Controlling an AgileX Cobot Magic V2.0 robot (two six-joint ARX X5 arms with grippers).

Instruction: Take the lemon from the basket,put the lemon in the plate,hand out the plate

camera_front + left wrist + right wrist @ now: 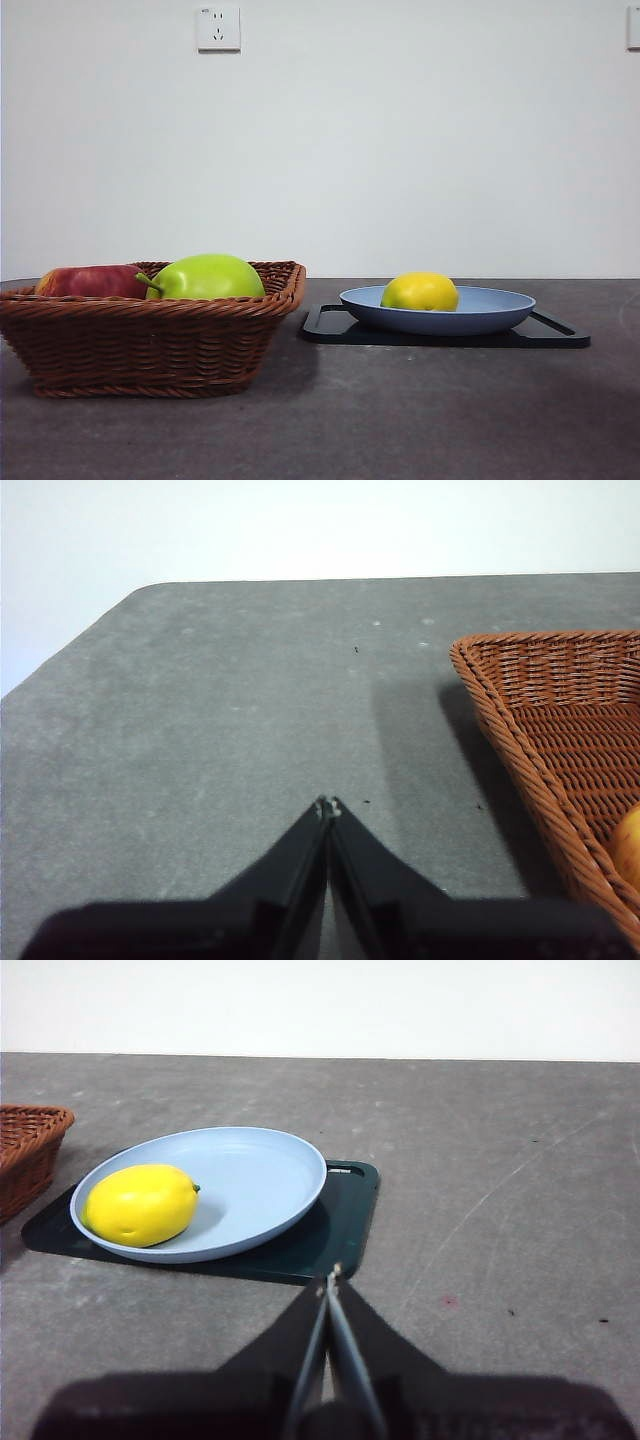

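Observation:
The yellow lemon (420,291) lies in the light blue plate (500,305), on its left side; the right wrist view shows the lemon (141,1204) in the plate (265,1175) too. The brown wicker basket (150,335) stands at the left. My right gripper (331,1278) is shut and empty, hovering a short way in front of the plate. My left gripper (327,807) is shut and empty over bare table beside the basket (560,730). Neither arm shows in the front view.
The plate rests on a flat black tray (560,335). A green stemmed fruit (207,277) and a red apple (90,281) lie in the basket. An orange-yellow fruit edge (630,845) shows inside the basket in the left wrist view.

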